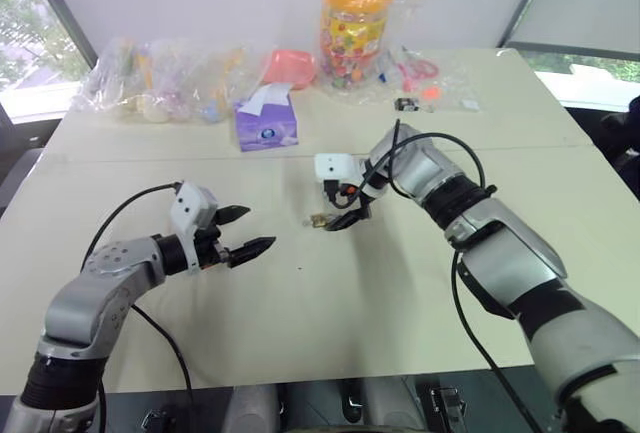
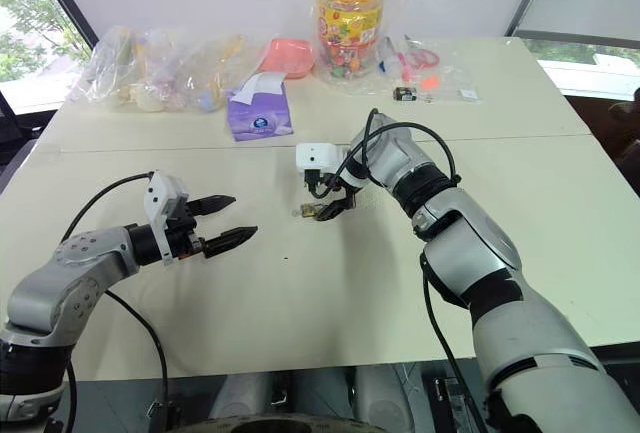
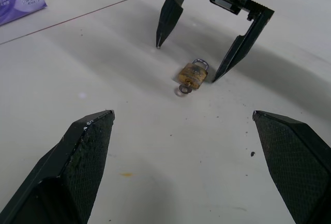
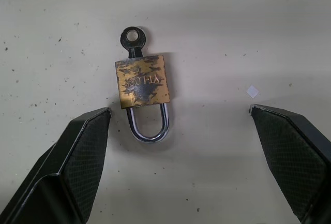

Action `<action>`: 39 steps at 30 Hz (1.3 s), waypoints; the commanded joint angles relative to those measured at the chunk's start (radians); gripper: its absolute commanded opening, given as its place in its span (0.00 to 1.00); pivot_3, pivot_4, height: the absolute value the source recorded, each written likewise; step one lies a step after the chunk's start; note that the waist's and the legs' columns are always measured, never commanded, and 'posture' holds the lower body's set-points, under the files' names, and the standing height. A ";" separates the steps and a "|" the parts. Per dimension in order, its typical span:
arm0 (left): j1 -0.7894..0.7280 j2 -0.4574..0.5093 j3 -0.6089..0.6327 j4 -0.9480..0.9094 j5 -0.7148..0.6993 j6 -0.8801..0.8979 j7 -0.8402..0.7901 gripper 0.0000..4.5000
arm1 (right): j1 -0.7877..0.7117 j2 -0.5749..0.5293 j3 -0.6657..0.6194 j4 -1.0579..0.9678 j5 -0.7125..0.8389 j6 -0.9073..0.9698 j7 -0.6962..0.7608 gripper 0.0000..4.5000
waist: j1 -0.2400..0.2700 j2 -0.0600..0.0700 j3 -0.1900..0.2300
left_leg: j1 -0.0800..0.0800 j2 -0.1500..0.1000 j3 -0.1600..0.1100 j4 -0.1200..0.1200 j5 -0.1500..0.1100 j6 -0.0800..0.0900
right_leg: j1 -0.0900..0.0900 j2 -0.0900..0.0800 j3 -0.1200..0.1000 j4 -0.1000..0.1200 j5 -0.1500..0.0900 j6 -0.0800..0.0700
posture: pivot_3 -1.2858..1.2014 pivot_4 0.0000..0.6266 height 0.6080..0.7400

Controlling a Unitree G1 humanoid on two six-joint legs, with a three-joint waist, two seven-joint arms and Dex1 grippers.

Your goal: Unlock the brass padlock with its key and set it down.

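The small brass padlock, worn gold body with a silvery steel shackle, lay flat on the pale tabletop near its middle; its dark key sat in the keyhole, round bow sticking out opposite the shackle. The right gripper hung over it, black fingers spread wide and empty, straddling the lock; one finger stood just beside the body (contact I could not tell). The left gripper waited well apart, jaws equally wide, nothing held.

Risks, as judged: the lock is tiny and flat, so closing fingertips could skid it across the table or pinch the shackle alone, letting the body swing; a tip catching the key bow might twist the lock away or dislodge the key; the handoff to the left gripper looked fiddly.
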 commanded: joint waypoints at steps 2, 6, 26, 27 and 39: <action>-0.009 0.007 0.023 -0.036 -0.006 -0.010 0.004 1.00 | 0.030 0.027 -0.009 -0.040 -0.034 0.009 0.015 1.00 | -0.003 0.000 0.000 | 0.000 0.000 0.000 0.000 0.000 0.000 | 0.000 0.000 0.000 0.000 0.000 0.000 | 0.52 0.24 1.00; -0.018 0.007 0.018 -0.026 -0.004 -0.013 0.001 1.00 | 0.058 0.030 -0.022 -0.111 -0.051 0.042 0.024 1.00 | -0.003 0.000 0.000 | 0.001 0.000 0.000 -0.001 0.000 0.000 | 0.001 0.000 0.000 0.000 0.000 -0.001 | 0.52 0.24 1.00; -0.044 -0.002 0.001 0.001 0.007 -0.019 -0.011 1.00 | 0.111 0.063 -0.051 -0.217 -0.098 0.177 -0.021 0.15 | -0.004 0.000 0.000 | 0.006 0.001 0.000 -0.003 0.002 -0.003 | 0.004 0.002 0.000 0.001 0.001 -0.002 | 0.52 0.24 1.00; -0.045 -0.002 0.000 0.004 0.008 -0.020 -0.013 1.00 | 0.119 0.058 -0.052 -0.236 -0.104 0.166 -0.040 0.15 | -0.004 0.000 0.000 | 0.007 0.001 0.000 -0.003 0.002 -0.003 | 0.004 0.002 0.000 0.001 0.001 -0.002 | 0.52 0.24 1.00; -0.266 -0.044 -0.002 0.144 -0.107 0.119 -0.074 1.00 | 0.433 -0.250 -0.231 -0.799 -0.367 -0.335 -0.680 0.15 | 0.004 0.000 0.000 | 0.000 -0.003 0.000 -0.003 0.002 -0.004 | 0.001 -0.001 0.001 -0.002 0.001 -0.001 | 0.52 0.24 1.00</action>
